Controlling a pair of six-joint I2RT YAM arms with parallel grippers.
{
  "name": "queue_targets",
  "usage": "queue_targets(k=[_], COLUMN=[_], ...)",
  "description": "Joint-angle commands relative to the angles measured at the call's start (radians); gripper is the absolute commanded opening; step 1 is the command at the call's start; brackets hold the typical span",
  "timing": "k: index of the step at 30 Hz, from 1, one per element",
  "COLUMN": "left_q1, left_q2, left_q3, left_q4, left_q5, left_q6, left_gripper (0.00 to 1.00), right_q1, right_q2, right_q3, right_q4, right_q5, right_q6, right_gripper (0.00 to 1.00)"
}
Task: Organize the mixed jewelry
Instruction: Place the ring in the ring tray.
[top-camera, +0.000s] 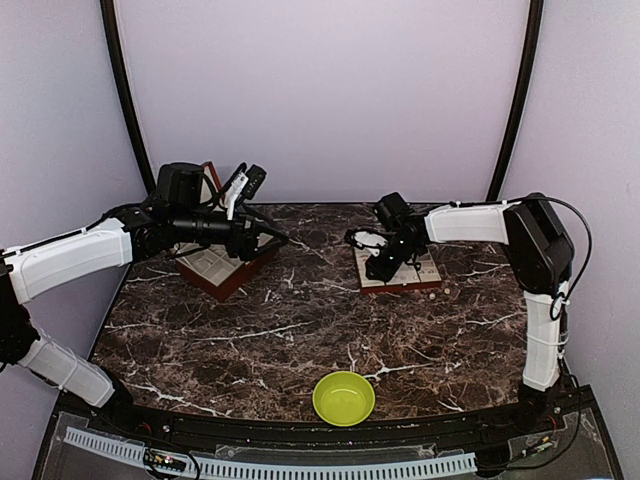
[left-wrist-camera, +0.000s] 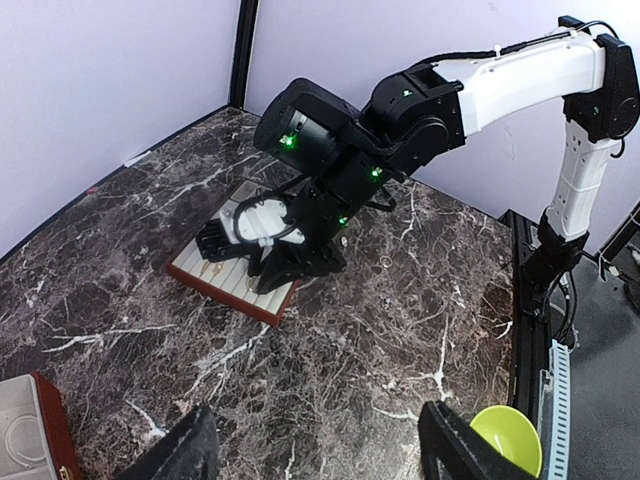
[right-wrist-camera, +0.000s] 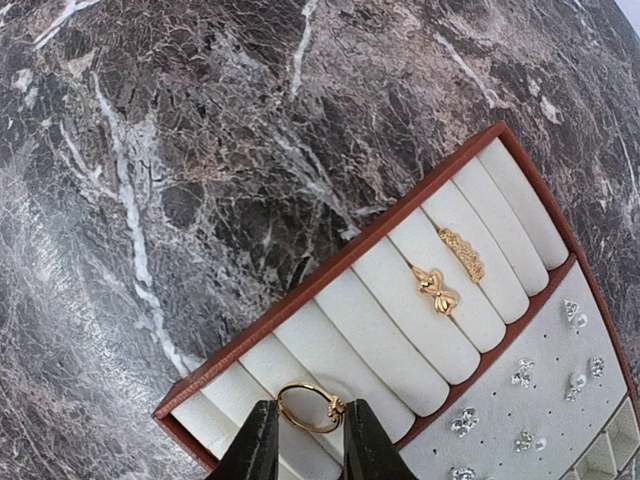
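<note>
Gleaming gold hoop ring (right-wrist-camera: 305, 408), cream padded tray (right-wrist-camera: 365, 335)

Worktop (top-camera: 300, 330): box (top-camera: 222, 265) rear left, tray (top-camera: 400, 272) rear right, bowl (top-camera: 344, 398) front centre; rings (right-wrist-camera: 437, 290), apparently seated, in the tray's rows.

A robotics lab test cell is indicated. A marble-patterned table (top-camera: 300, 330) is enclosed by plain pale lilac walls (top-camera: 330, 90), with black curved poles (top-camera: 122, 90) rising at 11 and 1 o'clock. A left arm (top-camera: 70, 255) and a right arm (top-camera: 470, 222) are bolted at 7 and 5 o'clock, and a slotted cable duct (top-camera: 300, 468) is run along 6 o'clock.
</note>
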Motion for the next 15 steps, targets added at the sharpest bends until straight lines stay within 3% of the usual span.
queue_targets(k=[1,8,15], left_q1=[0.002,0.002,0.002], left_q2=[0.001,0.006,0.010], left_q3=[0.006,0.006,0.005], left_q4=[-0.010,-0.009,-0.011], left_q5=[0.017,0.017,0.015], left_q6=[0.010,0.011,0.011], left_gripper=[0.71,0.71,0.71], right_q1=[0.004,0.004,0.004], right_q2=[-0.020,-0.036,-0.041], right_q3=[0.006,0.000,-0.002], right_q4=[-0.003,0.001,0.000], right_q5=[0.016,0.015,0.015], right_q6=[0.009,0.016,0.019], right_gripper=[0.23,0.23,0.16])
